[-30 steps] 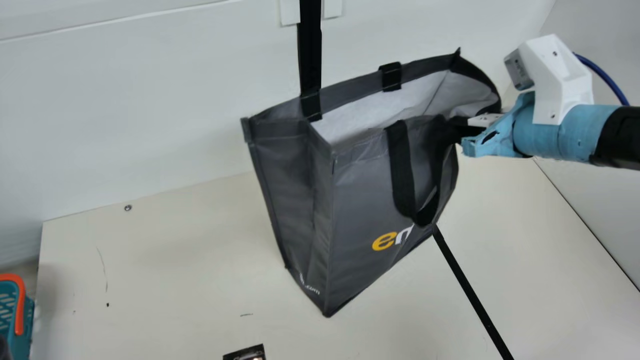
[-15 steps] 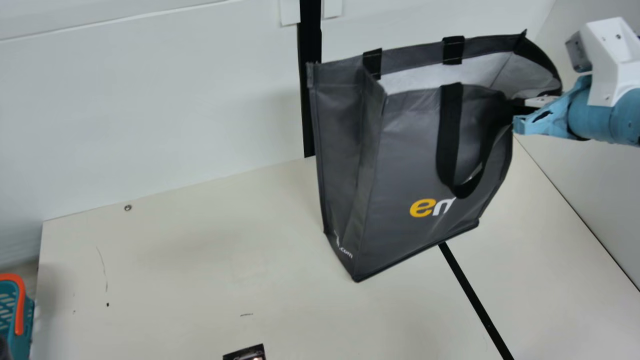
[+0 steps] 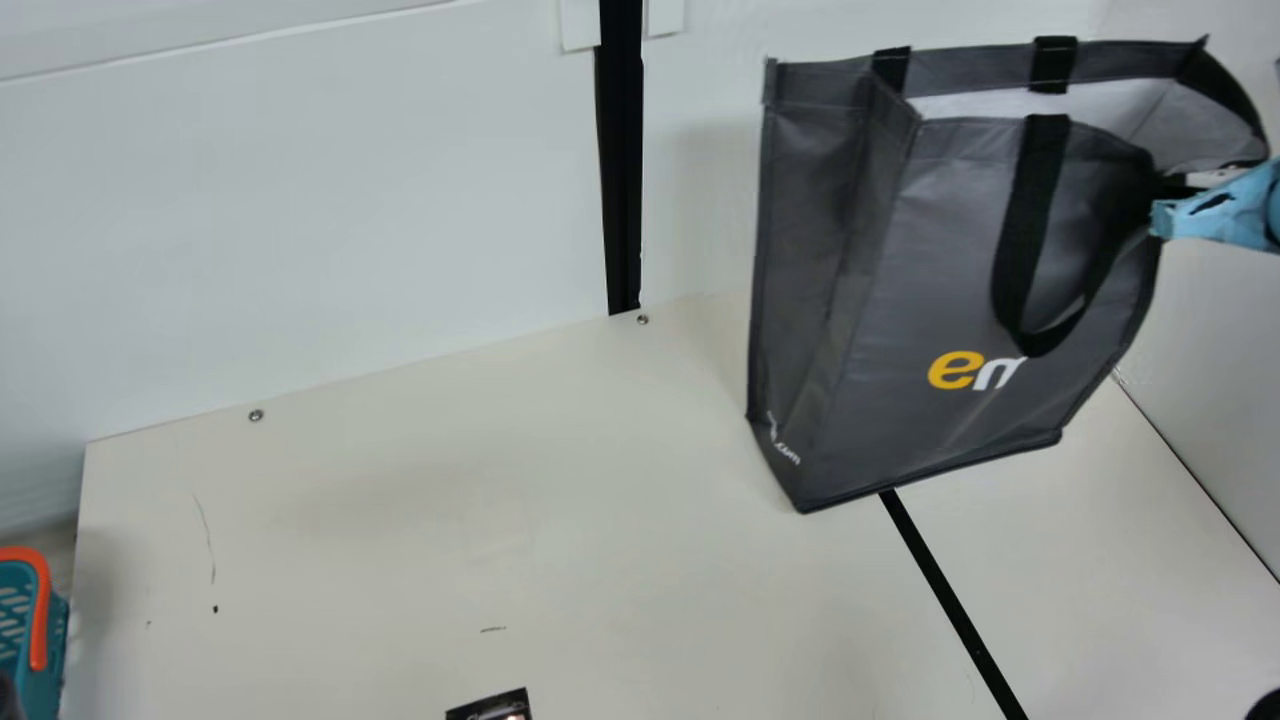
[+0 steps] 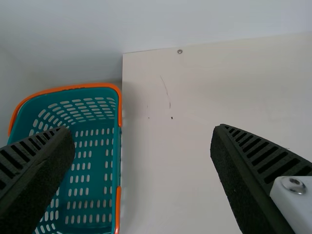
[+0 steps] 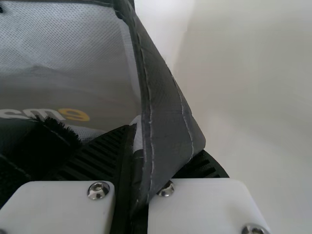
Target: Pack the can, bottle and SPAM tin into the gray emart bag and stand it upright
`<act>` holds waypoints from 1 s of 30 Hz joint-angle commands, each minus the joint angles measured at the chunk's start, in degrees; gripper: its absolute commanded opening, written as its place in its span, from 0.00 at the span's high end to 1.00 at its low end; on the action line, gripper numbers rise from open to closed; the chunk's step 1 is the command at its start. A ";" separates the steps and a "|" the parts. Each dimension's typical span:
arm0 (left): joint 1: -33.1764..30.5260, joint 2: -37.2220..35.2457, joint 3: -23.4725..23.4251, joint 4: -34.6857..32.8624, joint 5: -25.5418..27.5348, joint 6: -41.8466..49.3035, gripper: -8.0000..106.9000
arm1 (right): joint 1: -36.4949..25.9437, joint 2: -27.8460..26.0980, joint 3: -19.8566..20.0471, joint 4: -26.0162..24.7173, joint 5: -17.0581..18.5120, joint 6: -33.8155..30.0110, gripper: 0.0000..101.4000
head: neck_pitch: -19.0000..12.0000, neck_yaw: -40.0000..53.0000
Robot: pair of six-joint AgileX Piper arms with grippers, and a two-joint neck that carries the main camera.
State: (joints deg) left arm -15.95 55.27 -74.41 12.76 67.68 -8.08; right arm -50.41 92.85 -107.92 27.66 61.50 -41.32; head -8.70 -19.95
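At the right of the main view, my right gripper (image 3: 1175, 190) is at the rim of the gray emart bag (image 3: 930, 250), on its right side. The bag hangs upright with its opening up, its base at or just over the table; I cannot tell if they touch. In the right wrist view, my right gripper (image 5: 134, 165) is shut on the rim cloth of the bag (image 5: 168, 117). My left gripper (image 4: 141, 151) stands open in the left wrist view, nothing between its fingers. A dark printed object (image 3: 492, 708) is cut off at the main view's bottom edge.
A teal basket (image 3: 40, 660) with an orange handle is at the table's left side; the left wrist view shows the basket (image 4: 109, 204) beside the table (image 4: 161, 195). White walls rise behind the table and at its right.
The right gripper has carried the bag to the right and back, and the bag's tilted body has swung closer to upright. The basket and the dark printed object have stayed put.
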 commanded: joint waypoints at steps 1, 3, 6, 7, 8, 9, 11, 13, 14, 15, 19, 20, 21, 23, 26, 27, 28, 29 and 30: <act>0.00 0.00 0.00 0.00 0.00 0.00 0.15 | -1.28 0.77 -1.54 -0.13 0.34 -0.10 1.00 | -1.30 -0.05; 0.00 0.00 0.00 0.00 0.00 0.00 0.15 | -2.44 1.56 -2.73 -0.30 0.58 -0.26 1.00 | -1.30 -0.05; 0.00 0.00 0.00 0.00 0.00 0.00 0.15 | -4.05 2.50 -4.18 -0.46 0.98 -0.44 1.00 | -1.30 -0.05; 0.00 0.00 0.00 0.00 0.00 0.00 0.15 | -4.55 2.71 -4.49 -0.48 1.09 -0.50 1.00 | -1.30 -0.05; 0.00 0.00 0.00 0.00 0.00 0.00 0.15 | -5.04 2.93 -4.80 -0.47 1.20 -0.58 1.00 | -1.30 -0.05; 0.00 0.00 0.00 0.00 0.00 0.00 0.15 | -5.52 3.11 -5.03 -0.45 1.31 -0.66 1.00 | -1.30 -0.05; 0.00 0.00 0.00 0.00 0.00 0.00 0.15 | -6.36 3.38 -5.30 -0.38 1.49 -0.79 1.00 | -1.30 -0.05; 0.00 0.00 0.00 0.00 0.00 0.00 0.15 | -7.10 3.61 -5.44 -0.33 1.59 -0.86 0.97 | -1.30 -0.05; 0.00 0.00 0.00 0.00 0.00 0.00 0.15 | -7.41 3.73 -5.46 -0.29 1.63 -0.90 0.93 | -1.30 -0.05; 0.00 0.00 0.00 0.00 0.00 0.00 0.15 | -7.68 3.84 -5.45 -0.25 1.64 -0.92 0.90 | -1.30 -0.05; 0.00 0.00 0.00 0.00 0.00 0.00 0.15 | -8.47 4.05 -5.25 -0.09 1.50 -0.96 0.77 | -1.30 -0.05; 0.00 0.00 0.00 0.00 0.00 0.00 0.15 | -8.60 4.03 -5.18 -0.01 1.47 -0.98 0.74 | -1.30 -0.05; 0.00 0.00 0.00 0.00 0.00 0.00 0.15 | -8.72 4.00 -5.12 0.10 1.44 -1.02 0.70 | -1.30 -0.05; 0.00 0.00 0.00 0.00 0.00 0.00 0.15 | -8.86 3.92 -5.18 0.32 1.41 -1.05 0.64 | -1.30 -0.05; 0.00 0.00 0.00 0.00 0.00 0.00 0.15 | -8.99 3.73 -5.64 0.81 1.54 -1.12 0.54 | -1.30 -0.05; 0.00 0.00 0.00 0.00 0.00 0.00 0.15 | -9.05 3.68 -5.96 1.03 1.69 -1.14 0.51 | -1.30 -0.05; 0.00 0.00 0.00 0.00 0.00 0.00 0.15 | -9.09 3.62 -6.31 1.27 1.85 -1.16 0.47 | -1.30 -0.05; 0.00 0.00 0.00 0.00 0.00 0.00 0.15 | -9.13 3.57 -6.71 1.53 2.00 -1.17 0.44 | -1.30 -0.05; 0.00 0.00 0.00 0.00 0.00 0.00 0.15 | -9.17 3.55 -7.21 1.81 2.20 -1.18 0.41 | -1.30 -0.05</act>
State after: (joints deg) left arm -15.95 55.27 -74.41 12.76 67.68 -8.08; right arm -59.55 96.41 -114.72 29.28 63.14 -42.53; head -8.70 -19.95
